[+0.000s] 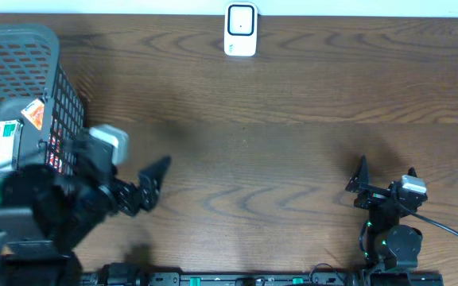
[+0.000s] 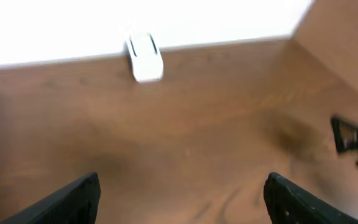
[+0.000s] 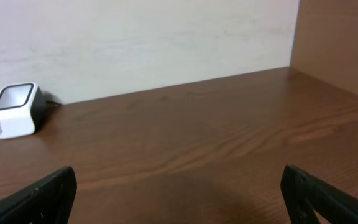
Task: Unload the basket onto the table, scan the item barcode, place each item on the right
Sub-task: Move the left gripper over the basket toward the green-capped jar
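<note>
Black fingers [image 2: 73, 199] of the left end effector [image 2: 185, 205] frame the bottom of its wrist view. They are spread wide over bare wood and hold nothing.

The items lie in the gray mesh basket [image 1: 22, 48] at the left edge of the surface [image 1: 277, 119]. They include an orange-and-white one and a white-and-green one, and the left arm [image 1: 46, 206] partly covers them. We cannot make out a barcode on them at this size.

From overhead, we see the left arm close beside the basket's right wall, with its end effector pointing out over the open wood to the right of the basket.

The scanner [image 1: 240, 30] is a white block with a dark window. It stands upright at the far edge of the surface, about midway across and well apart from the basket and both arms. It looks blurred in the left wrist view and sharper in the right wrist view, where it sits at far left against the pale wall [image 3: 166, 43].

At the near right, the right end effector [image 3: 179, 202] faces that wall with its jaws fully spread and nothing between them. A black cable [image 1: 452, 230] curls away from the wrist of the right arm [image 1: 392, 238] toward the right edge.
</note>
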{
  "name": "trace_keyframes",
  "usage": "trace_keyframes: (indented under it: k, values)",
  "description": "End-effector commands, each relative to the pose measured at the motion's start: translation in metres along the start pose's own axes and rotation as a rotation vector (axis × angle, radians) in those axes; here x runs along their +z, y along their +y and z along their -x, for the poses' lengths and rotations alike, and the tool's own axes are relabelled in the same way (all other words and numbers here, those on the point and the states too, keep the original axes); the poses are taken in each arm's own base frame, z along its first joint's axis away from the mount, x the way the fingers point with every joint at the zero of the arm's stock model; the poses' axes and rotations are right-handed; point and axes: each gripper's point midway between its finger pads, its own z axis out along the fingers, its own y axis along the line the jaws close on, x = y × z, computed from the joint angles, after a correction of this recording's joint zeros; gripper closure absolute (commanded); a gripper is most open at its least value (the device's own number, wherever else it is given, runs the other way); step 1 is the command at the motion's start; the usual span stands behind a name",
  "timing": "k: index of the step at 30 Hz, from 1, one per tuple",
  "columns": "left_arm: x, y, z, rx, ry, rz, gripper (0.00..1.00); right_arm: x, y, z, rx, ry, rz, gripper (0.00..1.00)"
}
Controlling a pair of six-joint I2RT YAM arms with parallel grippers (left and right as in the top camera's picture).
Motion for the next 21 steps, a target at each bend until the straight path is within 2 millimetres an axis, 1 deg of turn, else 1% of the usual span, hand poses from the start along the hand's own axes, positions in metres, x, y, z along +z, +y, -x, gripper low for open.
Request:
trace_keyframes:
  k: [1,4,5,7,8,9,12,16,19,21]
  values:
    - [-0.012,0.036,0.041,-0.072,-0.018,0.221,0.15,0.0,-0.001,-0.001,-0.007,0.004,-0.004,0.01]
    - [-0.024,0.072,0.062,-0.18,0.008,0.421,0.16,0.0,-0.001,-0.001,-0.007,0.004,-0.004,0.01]
    - [-0.027,0.082,0.065,-0.214,0.015,0.473,0.2,0.0,-0.001,-0.001,-0.007,0.004,-0.004,0.01]
    - [-0.04,0.111,0.067,-0.323,0.015,0.626,0.2,0.0,-0.001,-0.001,-0.007,0.004,-0.004,0.01]
    - [-0.05,0.128,0.065,-0.397,0.005,0.724,0.2,0.0,-0.001,-0.001,-0.007,0.004,-0.004,0.01]
    - [-0.062,0.145,0.061,-0.469,-0.009,0.825,0.16,0.0,-0.001,-0.001,-0.007,0.004,-0.004,0.01]
    - [-0.089,0.181,0.043,-0.655,-0.045,1.023,0.15,0.0,-0.001,-0.001,-0.007,0.004,-0.004,0.01]
    - [-0.117,0.215,0.012,-0.868,-0.038,1.19,0.15,0.0,-0.001,-0.001,-0.007,0.004,-0.004,0.01]
    - [-0.141,0.236,-0.018,-1.041,-0.018,1.317,0.15,0.0,-0.001,-0.001,-0.007,0.004,-0.004,0.01]
    - [-0.155,0.246,-0.042,-1.207,-0.033,1.399,0.15,0.0,-0.001,-0.001,-0.007,0.004,-0.004,0.01]
